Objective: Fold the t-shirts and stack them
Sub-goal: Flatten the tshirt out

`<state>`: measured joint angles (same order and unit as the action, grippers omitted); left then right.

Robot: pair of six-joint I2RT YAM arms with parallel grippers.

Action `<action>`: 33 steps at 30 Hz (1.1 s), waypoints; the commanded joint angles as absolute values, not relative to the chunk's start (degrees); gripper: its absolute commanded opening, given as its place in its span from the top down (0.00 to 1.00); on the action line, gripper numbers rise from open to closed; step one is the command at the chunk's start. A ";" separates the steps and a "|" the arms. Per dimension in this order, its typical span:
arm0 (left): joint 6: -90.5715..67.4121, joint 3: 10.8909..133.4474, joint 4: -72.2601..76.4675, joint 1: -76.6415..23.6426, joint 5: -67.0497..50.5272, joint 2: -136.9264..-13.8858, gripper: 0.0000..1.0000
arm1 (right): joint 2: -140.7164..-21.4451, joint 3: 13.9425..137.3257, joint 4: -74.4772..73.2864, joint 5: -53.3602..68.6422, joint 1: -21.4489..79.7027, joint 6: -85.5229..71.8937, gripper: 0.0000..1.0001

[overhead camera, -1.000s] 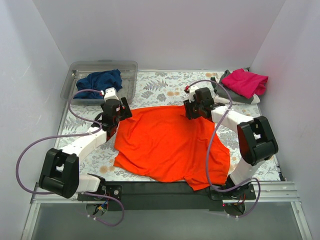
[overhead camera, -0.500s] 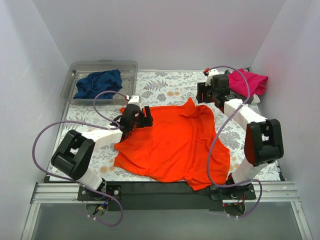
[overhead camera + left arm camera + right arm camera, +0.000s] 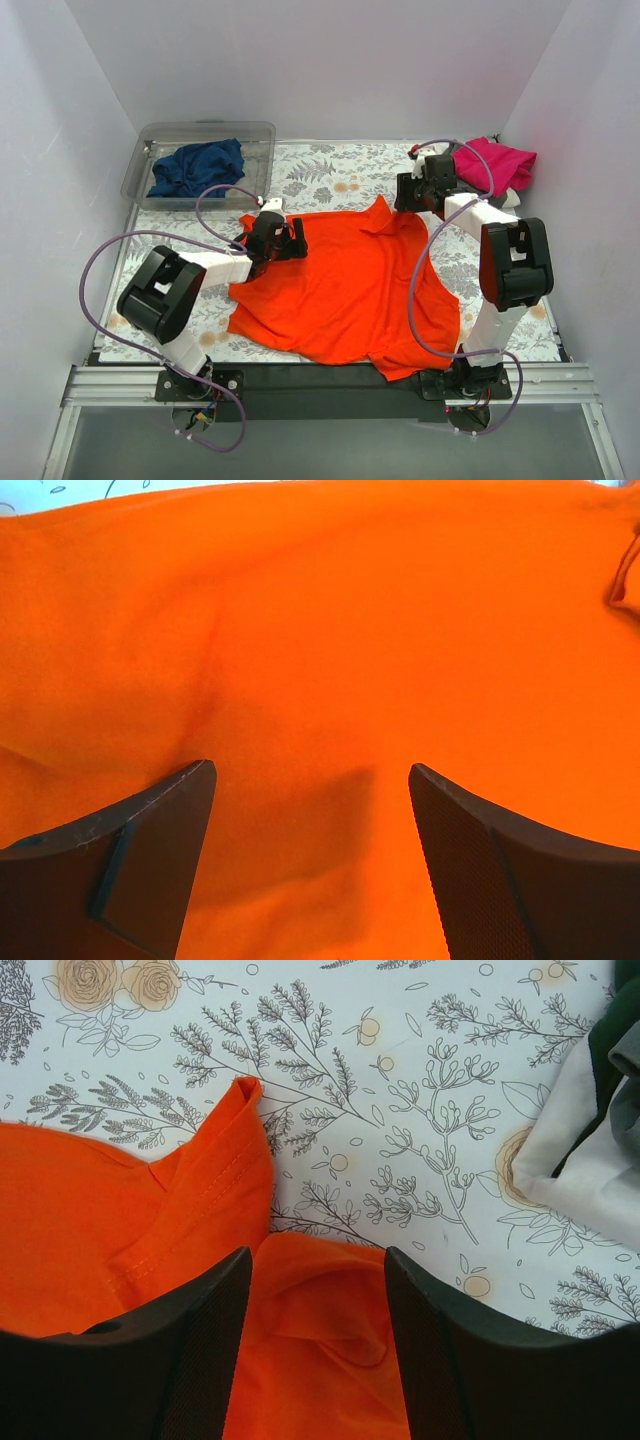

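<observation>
The orange-red t-shirt (image 3: pixel 345 290) lies spread open across the middle of the table, mostly flat. One corner of it pokes up toward the top of the overhead frame, and its lower edge reaches the near edge of the table at bottom centre.

My left gripper (image 3: pixel 310 770) sits low over the shirt's upper-left part. Its fingers are wide apart and nothing is between them, only smooth orange cloth beneath, with the gripper's shadow falling on it.

My right gripper (image 3: pixel 318 1252) is at the shirt's upper-right edge, just left of the pile in the upper right corner. Its fingers are parted too. A loose fold of orange hem lies in the gap below them, and I see no pinch on it, so I read that gripper as holding nothing.

The navy t-shirt (image 3: pixel 197 167) is bunched up inside the clear plastic tub (image 3: pixel 200 127) at upper left. The magenta t-shirt (image 3: pixel 490 165) sits crumpled at upper right, on top of the grey t-shirt (image 3: pixel 624 1110), of which I can only make out an edge.

All of it rests on the floral-print table cover (image 3: pixel 330 170).
</observation>
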<state>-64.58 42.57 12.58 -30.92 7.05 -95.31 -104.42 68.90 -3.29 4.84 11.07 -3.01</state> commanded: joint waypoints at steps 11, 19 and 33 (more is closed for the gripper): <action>-64.42 43.86 13.97 -30.85 8.53 -95.80 0.27 | -107.14 69.96 -2.37 13.97 9.67 -3.87 0.54; -64.25 43.68 13.71 -30.67 8.96 -95.71 0.27 | -107.67 69.08 -2.64 14.15 9.23 -4.39 0.81; -64.16 43.68 13.27 -29.71 9.32 -95.54 0.26 | -103.18 75.76 -3.43 4.05 8.61 -4.39 0.99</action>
<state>-64.55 42.92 12.95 -30.09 8.16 -96.05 -106.69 72.44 -3.95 8.19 9.21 -4.45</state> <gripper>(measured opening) 0.737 0.020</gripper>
